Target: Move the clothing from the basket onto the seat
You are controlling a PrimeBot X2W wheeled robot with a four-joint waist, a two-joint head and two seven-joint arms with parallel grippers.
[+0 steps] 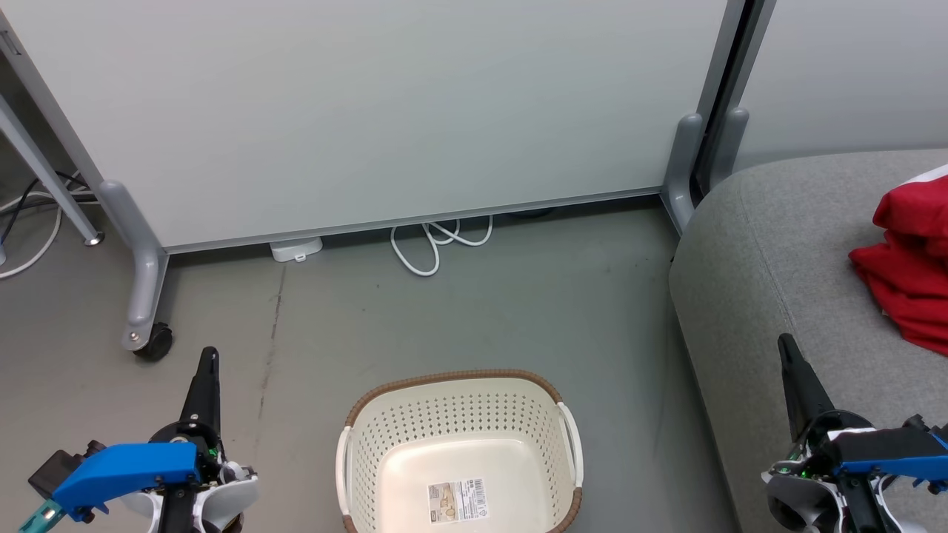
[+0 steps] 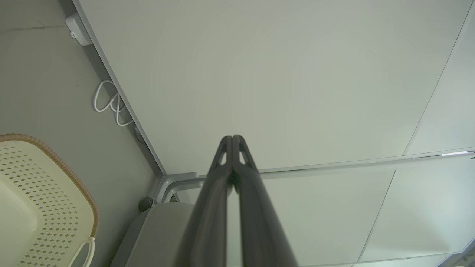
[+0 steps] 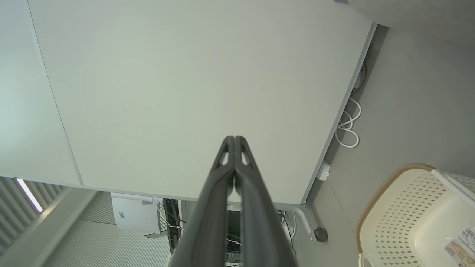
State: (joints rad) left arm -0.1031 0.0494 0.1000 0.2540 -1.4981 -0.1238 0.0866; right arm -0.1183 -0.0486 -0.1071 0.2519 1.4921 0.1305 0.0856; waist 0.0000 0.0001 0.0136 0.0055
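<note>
- Left gripper [image 1: 209, 357]: lower left of the head view, over the floor [image 1: 518, 296], to the left of the basket [image 1: 459, 418] and apart from it. Its two dark fingers are pressed together along their length and pinch nothing. In the left wrist view the tips meet in front of the panel [image 1: 370, 111]
- Right gripper [image 1: 785, 345]: lower right of the head view, over the near part of the seat [image 1: 770, 259]. Its fingers are likewise pressed together, with nothing between them. In the right wrist view the tips also meet in front of the panel, with the basket at the lower right
- Basket: upright on the floor at the bottom centre of the head view, between the two grippers, near the seat's left side with a strip of floor between them. It has cream perforated walls, a brown rim and a white handle on each side. A barcode sticker [image 1: 458, 500] lies flat on its bare bottom
- Clothing [image 1: 907, 289]: bright red fabric in a crumpled heap on the seat, cut off by the right edge of the head view, with a white strip at its top. It lies beyond and to the right of the right gripper's tip, apart from it
- Seat: grey woven cushion with a rounded corner and a seam line
- Panel: pale partition on grey legs behind the basket, with a castor [image 1: 153, 342] under the left leg
- Cable [image 1: 433, 244]: white loops on the floor at the panel's lower edge
</note>
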